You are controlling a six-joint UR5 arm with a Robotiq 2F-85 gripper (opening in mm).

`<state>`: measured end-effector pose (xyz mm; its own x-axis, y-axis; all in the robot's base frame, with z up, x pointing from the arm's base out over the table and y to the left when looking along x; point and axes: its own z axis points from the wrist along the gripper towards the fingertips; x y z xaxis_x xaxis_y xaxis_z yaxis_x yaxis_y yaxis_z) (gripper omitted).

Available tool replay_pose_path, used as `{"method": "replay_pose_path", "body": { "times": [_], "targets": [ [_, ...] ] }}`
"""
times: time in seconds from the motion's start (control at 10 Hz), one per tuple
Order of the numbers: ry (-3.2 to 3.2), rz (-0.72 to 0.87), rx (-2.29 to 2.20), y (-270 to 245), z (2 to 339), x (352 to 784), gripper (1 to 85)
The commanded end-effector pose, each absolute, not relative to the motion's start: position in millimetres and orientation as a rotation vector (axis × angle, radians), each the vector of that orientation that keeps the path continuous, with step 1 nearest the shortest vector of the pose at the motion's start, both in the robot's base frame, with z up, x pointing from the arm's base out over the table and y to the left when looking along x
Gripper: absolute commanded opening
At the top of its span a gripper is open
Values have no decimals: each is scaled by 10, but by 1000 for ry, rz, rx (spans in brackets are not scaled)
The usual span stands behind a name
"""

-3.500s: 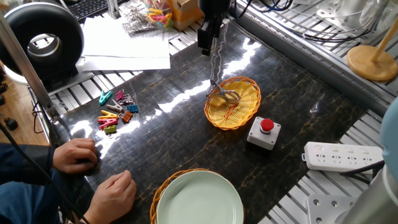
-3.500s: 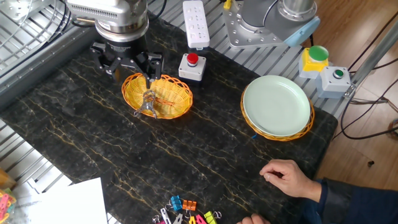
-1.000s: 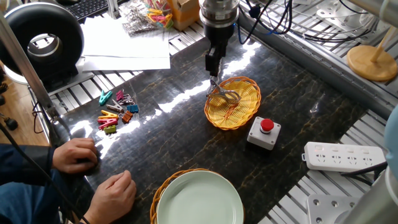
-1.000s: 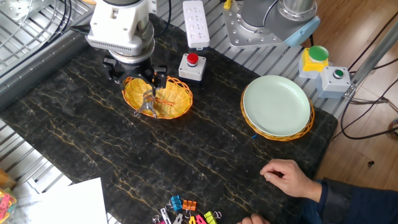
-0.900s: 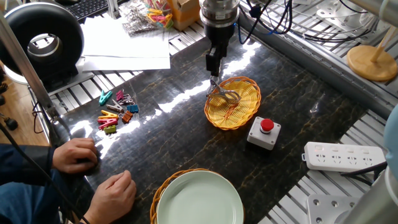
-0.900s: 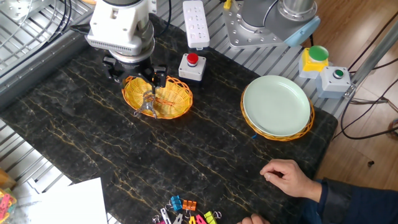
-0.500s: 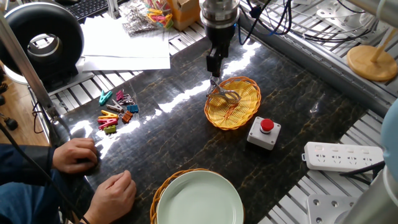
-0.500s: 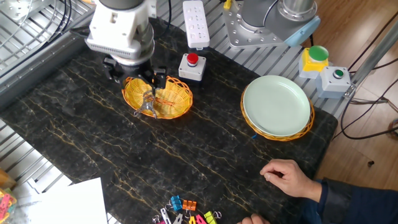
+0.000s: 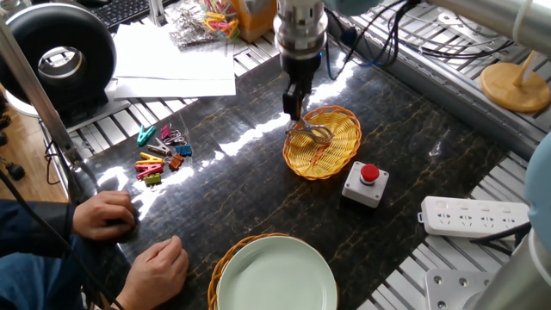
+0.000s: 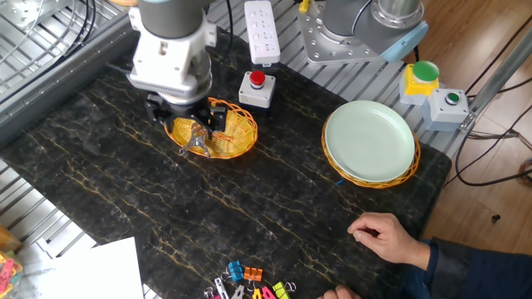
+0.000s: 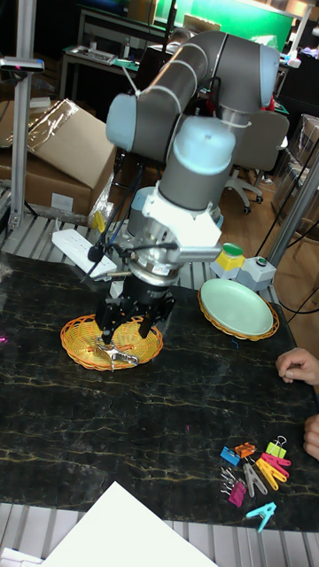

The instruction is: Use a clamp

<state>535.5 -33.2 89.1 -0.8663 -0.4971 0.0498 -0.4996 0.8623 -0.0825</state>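
Hovering, jaws open, over the small silvery wire clamp (image 9: 308,133): light, springy, slippery; best pinched across its looped arms.

A dark marbled table (image 10: 249,208) is seen, on which a yellow wicker basket (image 10: 237,131), a red-button box (image 10: 256,89), a plate (image 10: 370,141) and coloured pegs (image 10: 249,282) are set.

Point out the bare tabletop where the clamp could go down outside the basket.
The widest bare stretch lies between the yellow wicker basket, the plate and the clothes pegs. Another lies left of the basket. It is crowded around the basket itself: the gripper hangs over the clamp, with the red button box close behind.
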Motion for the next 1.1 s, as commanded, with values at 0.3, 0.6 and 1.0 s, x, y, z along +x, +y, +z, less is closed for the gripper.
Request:
{"method": "replay_pose_path", "body": {
  "times": [0.3,0.6,1.0],
  "targets": [
    [-3002,147,868,-353,545,5295,730],
    [-3027,170,873,-289,418,5366,730],
    [-3035,169,855,-219,442,5417,730]
  ]
}}
